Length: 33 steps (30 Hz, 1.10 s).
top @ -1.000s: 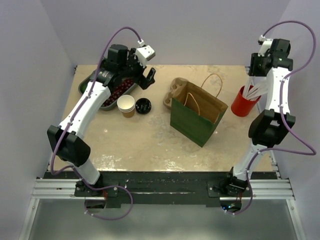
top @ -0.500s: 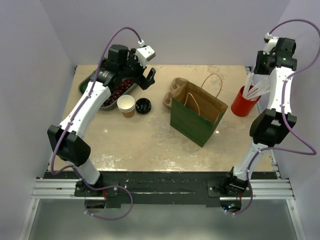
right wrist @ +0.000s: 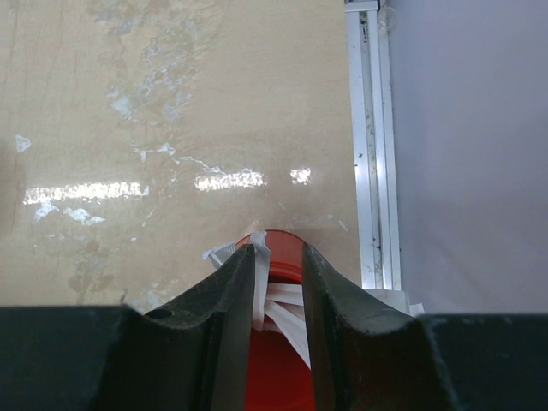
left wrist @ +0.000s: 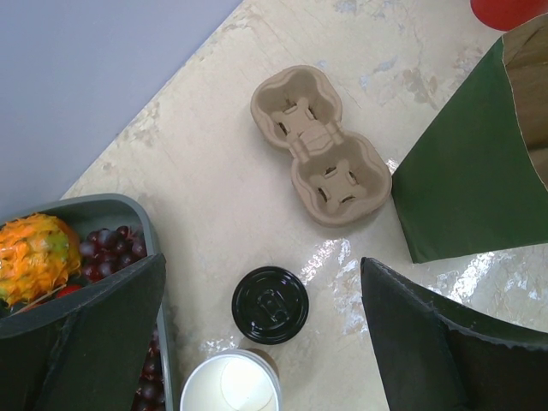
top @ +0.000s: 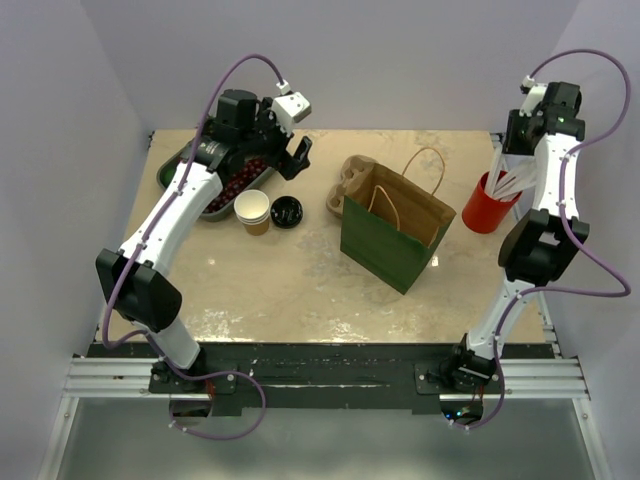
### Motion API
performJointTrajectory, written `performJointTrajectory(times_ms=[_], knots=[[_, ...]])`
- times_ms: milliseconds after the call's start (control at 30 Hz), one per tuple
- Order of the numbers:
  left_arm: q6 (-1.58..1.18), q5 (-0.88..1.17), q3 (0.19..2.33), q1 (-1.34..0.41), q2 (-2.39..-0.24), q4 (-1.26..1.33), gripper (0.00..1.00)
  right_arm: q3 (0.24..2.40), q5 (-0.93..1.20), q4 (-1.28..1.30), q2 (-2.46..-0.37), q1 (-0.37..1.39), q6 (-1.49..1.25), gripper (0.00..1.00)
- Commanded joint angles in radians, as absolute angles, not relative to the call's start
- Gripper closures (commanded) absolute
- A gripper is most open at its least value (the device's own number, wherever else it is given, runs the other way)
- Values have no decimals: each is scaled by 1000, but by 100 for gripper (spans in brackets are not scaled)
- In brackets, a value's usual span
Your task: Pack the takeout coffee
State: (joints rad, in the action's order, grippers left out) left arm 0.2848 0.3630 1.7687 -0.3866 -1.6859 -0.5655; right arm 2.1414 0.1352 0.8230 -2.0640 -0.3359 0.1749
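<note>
Tan table point(top: 280, 285) | right claw point(right wrist: 276, 253) narrower around straws point(right wrist: 259, 278) | left claw point(left wrist: 261, 265) unchanged, wide

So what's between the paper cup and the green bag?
The black lid, beside the paper cup; then the pulp carrier before the green bag, in the top view.

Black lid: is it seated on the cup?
No, the black lid lies flat on the table beside the open paper cup, whose white inside shows.

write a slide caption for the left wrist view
Open left claw above lidless cup, black lid, pulp carrier and green bag
</note>
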Motion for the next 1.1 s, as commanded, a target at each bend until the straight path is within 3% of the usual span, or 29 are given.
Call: performJointTrajectory(times_ms=[0, 233, 433, 633, 800, 967, 1067], knots=[[302, 362, 1779, -380, -1692, -558, 0, 2187, 181, 790, -2062, -336, 163, 69], [302, 359, 1781, -380, -1695, -561, 0, 2201, 192, 782, -2088, -336, 167, 73], [296, 365, 1781, -380, -1695, -558, 0, 2210, 209, 787, -2073, -337, 178, 100], [296, 379, 1782, -380, -1684, -552, 0, 2183, 140, 770, -1979, -351, 175, 100], [291, 405, 1786, -380, -1672, -534, 0, 2102, 80, 683, -1783, -357, 189, 100], [284, 426, 1798, -380, -1667, -520, 0, 2060, 127, 626, -1617, -359, 173, 100], [281, 436, 1805, -380, -1666, -511, 0, 2046, 259, 580, -1520, -357, 135, 100]])
